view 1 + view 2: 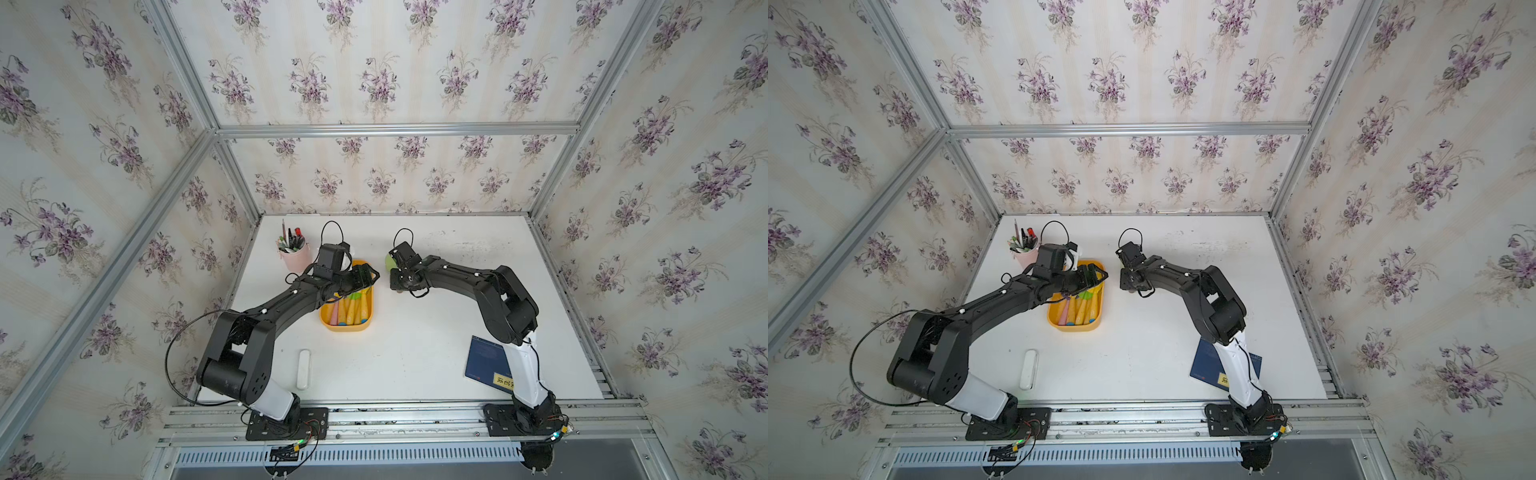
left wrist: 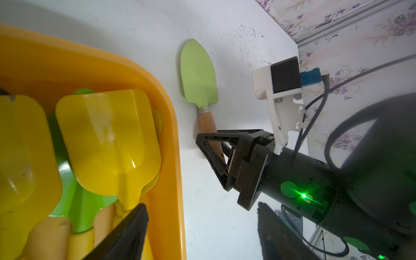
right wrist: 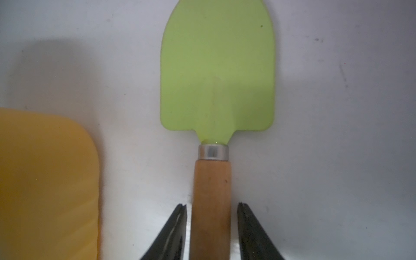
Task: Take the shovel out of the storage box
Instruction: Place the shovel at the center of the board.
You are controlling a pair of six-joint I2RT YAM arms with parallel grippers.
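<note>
A shovel [image 3: 217,78] with a light green blade and a wooden handle lies flat on the white table, just right of the storage box [image 1: 368,322]. My right gripper [image 3: 212,205] is open. Its fingers stand either side of the wooden handle, with a small gap on each side. The green blade [image 1: 389,262] peeks out from under the right wrist in a top view. The yellow-orange storage box [image 2: 173,135] holds more toy shovels, among them a yellow one [image 2: 108,139] and a green one [image 2: 83,202]. My left gripper [image 2: 201,206] hangs open over the box's right rim and holds nothing.
A pink pen cup [image 1: 296,259] stands behind the left arm, at the back left. A blue book [image 1: 486,359] lies near the right arm's base. A white oblong object [image 1: 304,369] lies at the front left. Walls enclose the table on three sides.
</note>
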